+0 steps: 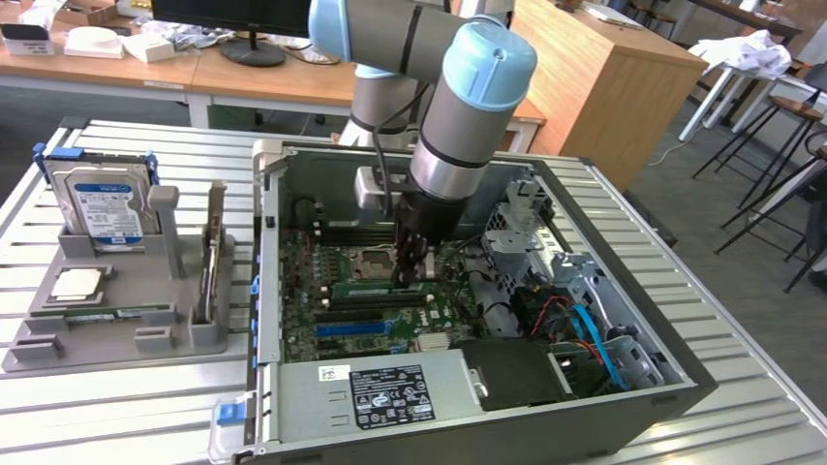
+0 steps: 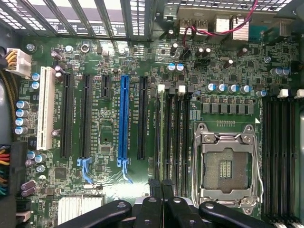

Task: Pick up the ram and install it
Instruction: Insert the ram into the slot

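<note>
The ram (image 1: 375,289) is a narrow green stick standing on edge in a memory slot of the motherboard (image 1: 339,315), inside the open computer case. My gripper (image 1: 411,278) reaches straight down into the case at one end of the stick. In the wrist view the ram (image 2: 160,133) appears edge-on in the slot beside the blue-and-black expansion slots. It runs straight in between my two black fingertips (image 2: 154,186). The gripper (image 2: 161,184) is shut on that end of the stick. The empty processor socket (image 2: 228,164) lies close beside the memory slots.
The case walls (image 1: 265,291), drive cage (image 1: 536,218) and blue and red cables (image 1: 588,325) hem in the board. A grey fixture (image 1: 116,329) on the exterior view's left holds a hard drive (image 1: 104,203), a square silver chip (image 1: 77,283) and an upright card (image 1: 211,257).
</note>
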Robot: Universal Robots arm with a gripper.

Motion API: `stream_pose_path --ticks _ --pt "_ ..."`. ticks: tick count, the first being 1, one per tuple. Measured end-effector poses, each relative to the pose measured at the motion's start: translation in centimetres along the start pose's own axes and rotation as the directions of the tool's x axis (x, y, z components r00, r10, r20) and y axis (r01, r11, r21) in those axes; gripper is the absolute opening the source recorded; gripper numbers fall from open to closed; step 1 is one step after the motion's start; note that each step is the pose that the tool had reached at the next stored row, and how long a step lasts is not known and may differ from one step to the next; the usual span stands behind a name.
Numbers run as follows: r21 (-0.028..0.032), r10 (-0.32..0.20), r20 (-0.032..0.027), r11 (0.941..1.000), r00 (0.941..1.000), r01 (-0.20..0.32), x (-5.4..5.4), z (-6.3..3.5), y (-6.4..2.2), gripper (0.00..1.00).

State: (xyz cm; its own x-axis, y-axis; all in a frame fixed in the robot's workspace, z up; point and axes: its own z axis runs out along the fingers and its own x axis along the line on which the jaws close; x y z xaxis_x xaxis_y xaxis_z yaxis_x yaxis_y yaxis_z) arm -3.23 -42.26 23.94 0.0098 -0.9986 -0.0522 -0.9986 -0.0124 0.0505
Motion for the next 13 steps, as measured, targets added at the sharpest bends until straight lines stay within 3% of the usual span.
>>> stream_pose_path --ticks 13 --pt "0.0001 0.0 0.0003 1.0 1.0 0.0 0.06 0.25 0.01 0.11"
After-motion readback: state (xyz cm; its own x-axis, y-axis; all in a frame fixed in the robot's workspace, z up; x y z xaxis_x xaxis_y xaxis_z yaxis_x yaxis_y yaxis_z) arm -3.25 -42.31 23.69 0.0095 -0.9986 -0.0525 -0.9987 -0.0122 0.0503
